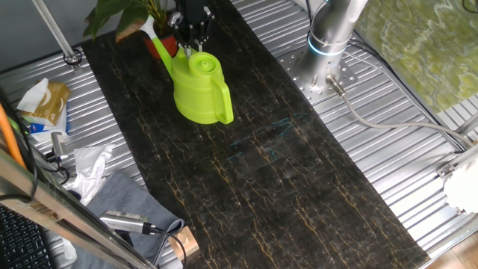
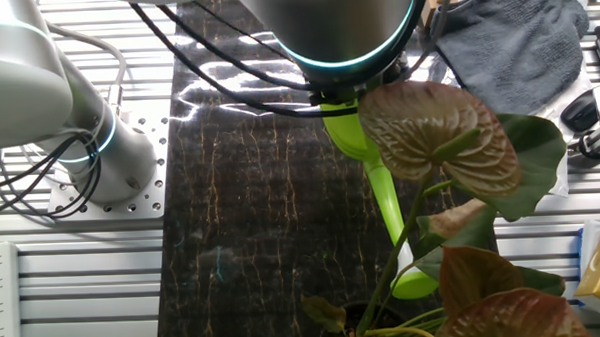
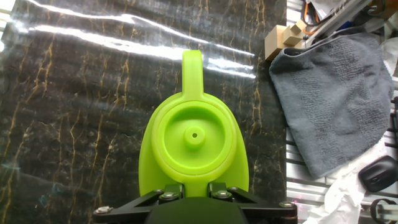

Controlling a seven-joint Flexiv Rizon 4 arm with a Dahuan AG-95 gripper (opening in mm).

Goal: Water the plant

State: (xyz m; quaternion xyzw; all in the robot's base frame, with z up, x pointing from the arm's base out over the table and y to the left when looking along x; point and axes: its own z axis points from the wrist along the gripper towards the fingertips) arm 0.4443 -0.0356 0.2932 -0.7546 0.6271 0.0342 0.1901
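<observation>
Gripper: the black 2-finger gripper (image 1: 196,41) hangs over the lime-green watering can (image 1: 200,88), at the spout side of its round lid. In the hand view the finger bases (image 3: 194,194) sit at the bottom edge against the can's rim. The fingers clamp the can.
Watering can: it is held upright above the dark marble-patterned mat (image 1: 254,157), lid (image 3: 194,135) on top with a small hole in the middle, loop handle (image 3: 192,71) pointing away from the gripper. Its long spout (image 2: 386,200) reaches toward the plant.
Plant: the potted plant (image 1: 123,16) stands at the far end of the mat in one fixed view, just beside the can's spout. Its red-orange pot (image 1: 170,46) shows partly behind the spout. In the other fixed view its broad leaves (image 2: 434,129) fill the near right, some reddish-brown on the underside.
Arm: the silver arm base (image 1: 328,33) is bolted to the ribbed metal table (image 1: 388,97) beside the mat.
Surroundings: a grey towel (image 3: 336,99) lies off the mat's edge, with 2 wooden blocks (image 3: 283,40) near its corner.
</observation>
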